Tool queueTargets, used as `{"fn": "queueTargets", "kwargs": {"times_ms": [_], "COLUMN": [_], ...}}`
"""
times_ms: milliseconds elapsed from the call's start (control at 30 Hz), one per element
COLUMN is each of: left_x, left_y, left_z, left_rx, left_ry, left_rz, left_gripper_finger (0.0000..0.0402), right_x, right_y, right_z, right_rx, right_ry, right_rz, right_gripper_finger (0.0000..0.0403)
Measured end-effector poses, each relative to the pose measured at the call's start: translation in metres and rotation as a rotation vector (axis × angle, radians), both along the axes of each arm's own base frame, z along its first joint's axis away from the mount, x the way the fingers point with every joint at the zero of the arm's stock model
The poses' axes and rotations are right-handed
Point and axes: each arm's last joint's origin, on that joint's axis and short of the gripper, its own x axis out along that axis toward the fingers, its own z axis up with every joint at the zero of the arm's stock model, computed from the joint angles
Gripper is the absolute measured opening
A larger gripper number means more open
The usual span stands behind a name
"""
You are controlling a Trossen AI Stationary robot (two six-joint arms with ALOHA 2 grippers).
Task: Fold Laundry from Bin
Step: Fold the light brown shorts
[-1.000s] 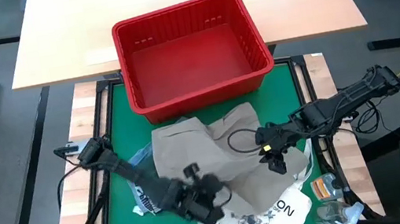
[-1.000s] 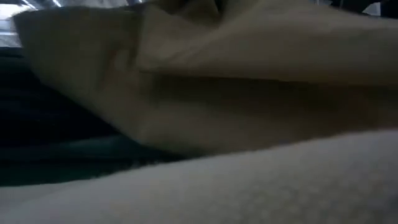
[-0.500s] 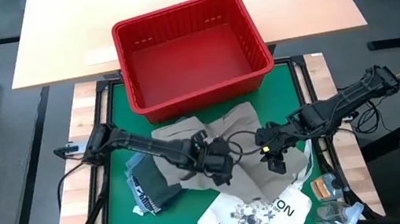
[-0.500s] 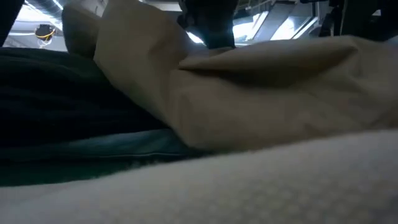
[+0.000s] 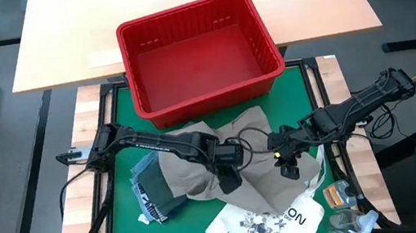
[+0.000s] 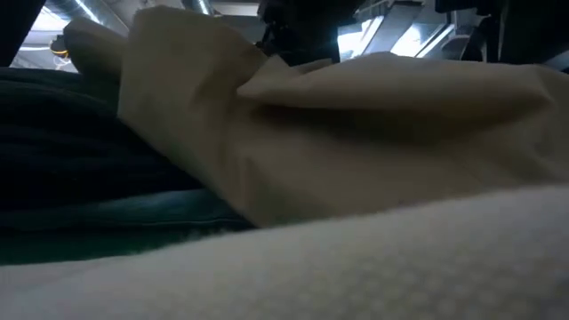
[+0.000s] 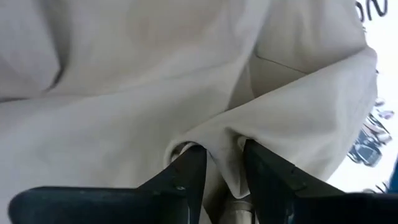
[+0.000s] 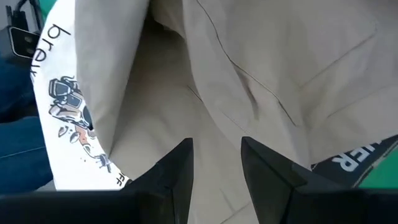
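Lying at the bench's left side, a dark green garment (image 5: 156,197) with a strip of light blue denim (image 5: 143,166) showing beside it sits partly under the khaki-tan garment (image 5: 220,143), which spreads across the middle of the green mat. The left pincer (image 5: 230,181) is raised over the khaki cloth near its front edge; in the left wrist view its fingers (image 7: 186,177) stand partly apart with a ridge of that cloth between them, and a firm grip cannot be told. Just right of it, the right pincer (image 5: 287,172) hovers over the same garment, fingers (image 8: 176,168) partly apart, holding nothing. A white printed tote bag (image 5: 267,223) lies at the front edge. The red bin (image 5: 197,56) stands empty at the back edge.
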Motion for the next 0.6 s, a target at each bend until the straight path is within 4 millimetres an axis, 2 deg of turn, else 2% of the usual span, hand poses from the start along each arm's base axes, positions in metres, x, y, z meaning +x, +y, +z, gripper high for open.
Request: {"fn": "queueTargets", "kwargs": {"times_ms": [333,600], "left_x": [-0.002,0.006], "left_y": [-0.008,0.006], "left_z": [0.000,0.003], "left_rx": [0.000,0.139], "left_ry": [0.004,-0.081], "left_rz": [-0.026,0.069], "left_gripper_finger": [0.0146,0.0155], "right_x": [0.003,0.030], "right_y": [0.000,0.009], "right_z": [-0.003,-0.017], "right_rx": [-0.026,-0.011], "right_ry": [0.000,-0.062], "right_rz": [-0.016,-0.020], "right_gripper_finger": [0.0134,0.0134]}}
